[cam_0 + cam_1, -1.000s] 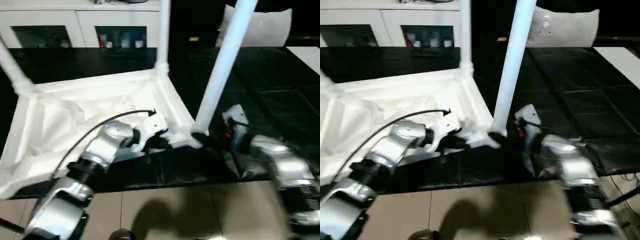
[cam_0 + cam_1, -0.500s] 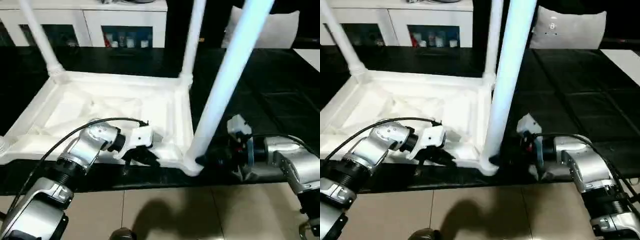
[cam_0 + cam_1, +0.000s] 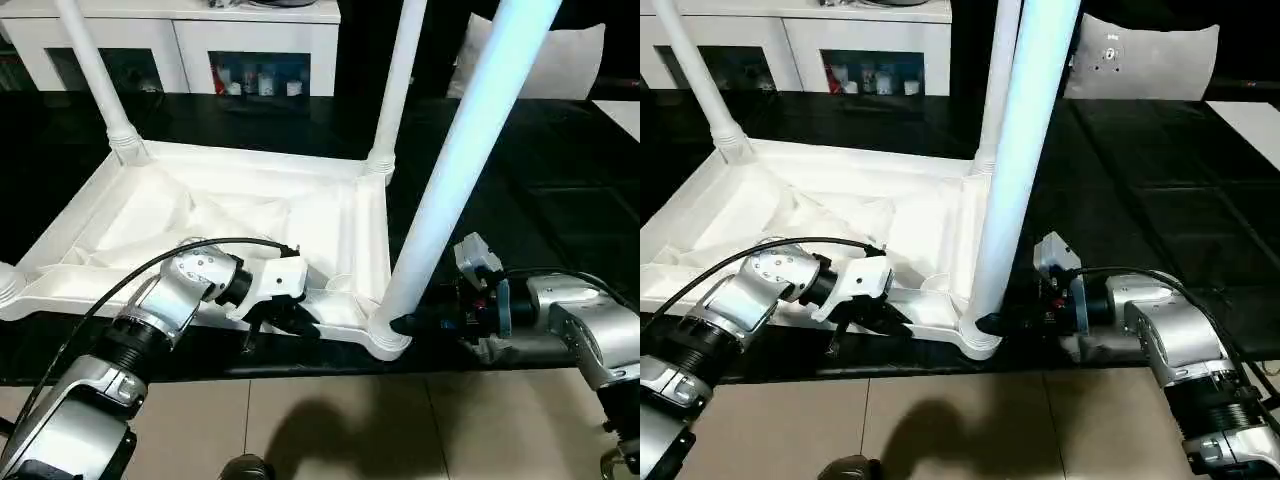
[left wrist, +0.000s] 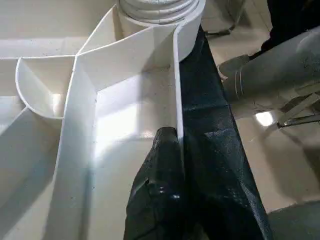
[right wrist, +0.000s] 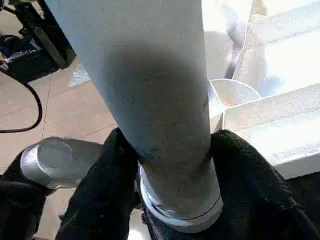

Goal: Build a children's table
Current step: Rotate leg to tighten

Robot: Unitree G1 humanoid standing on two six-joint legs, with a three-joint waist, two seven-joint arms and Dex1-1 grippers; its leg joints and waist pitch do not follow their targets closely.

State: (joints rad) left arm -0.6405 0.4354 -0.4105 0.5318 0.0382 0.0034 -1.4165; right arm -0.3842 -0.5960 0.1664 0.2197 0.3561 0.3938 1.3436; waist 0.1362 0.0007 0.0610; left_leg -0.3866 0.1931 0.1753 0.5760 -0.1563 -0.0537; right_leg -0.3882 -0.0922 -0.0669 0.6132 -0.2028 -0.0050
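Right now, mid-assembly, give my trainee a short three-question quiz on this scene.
1. True or false: the children's table lies with its underside up.
2. What does the right claw straddle? A) the near leg's base B) a cabinet door C) a cable
3. What does the left claw pinch?

Key: 1 true. 2 A, the near leg. 3 The near rim wall of the tabletop, by the near corner socket.

Three upright legs block the way above the upturned table.
We see open room between the legs (image 3: 400, 85) over the ribbed underside (image 3: 250, 215); the cabinet (image 3: 180, 40) closes the far side.
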